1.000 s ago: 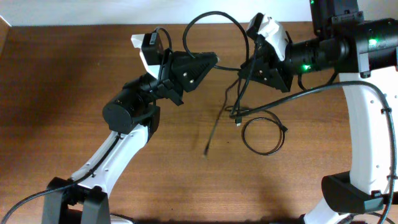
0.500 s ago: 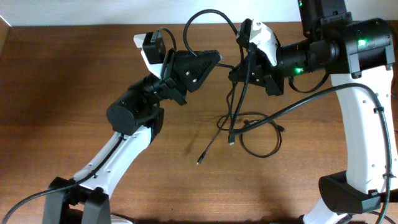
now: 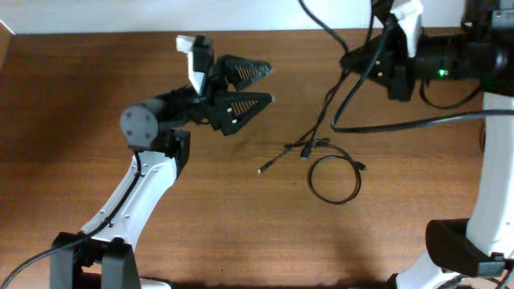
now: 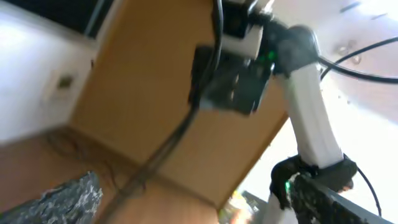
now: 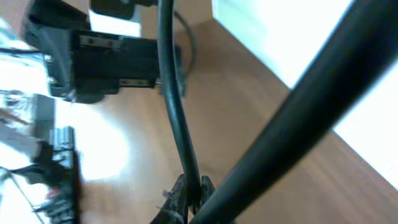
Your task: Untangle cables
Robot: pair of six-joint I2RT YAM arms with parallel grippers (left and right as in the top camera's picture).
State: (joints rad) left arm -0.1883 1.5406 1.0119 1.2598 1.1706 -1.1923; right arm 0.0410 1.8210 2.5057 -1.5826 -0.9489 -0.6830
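Several thin black cables lie on the brown table: a round coil (image 3: pixel 335 178), a small knot of plugs (image 3: pixel 307 148) and a loose end (image 3: pixel 262 169). One cable (image 3: pixel 325 112) rises from that knot to my right gripper (image 3: pixel 348 61), held high at the back right and shut on it. In the right wrist view the gripper (image 5: pixel 189 191) pinches the cable (image 5: pixel 174 106) between its fingertips. My left gripper (image 3: pixel 271 83) is wide open left of the cables and holds nothing. The left wrist view shows its gripper (image 4: pixel 199 208) facing the right arm with the cable (image 4: pixel 163 155) hanging from it.
A thicker black arm wire (image 3: pixel 418 120) sweeps across the right side of the table above the cables. The right arm's white column (image 3: pixel 498 177) stands at the right edge. The left arm's base (image 3: pixel 88 249) is at the front left.
The left gripper has opened, let go of the cable and moved down slightly. The right gripper has moved up and to the right with its cable. The loose cables have shifted slightly on the table.
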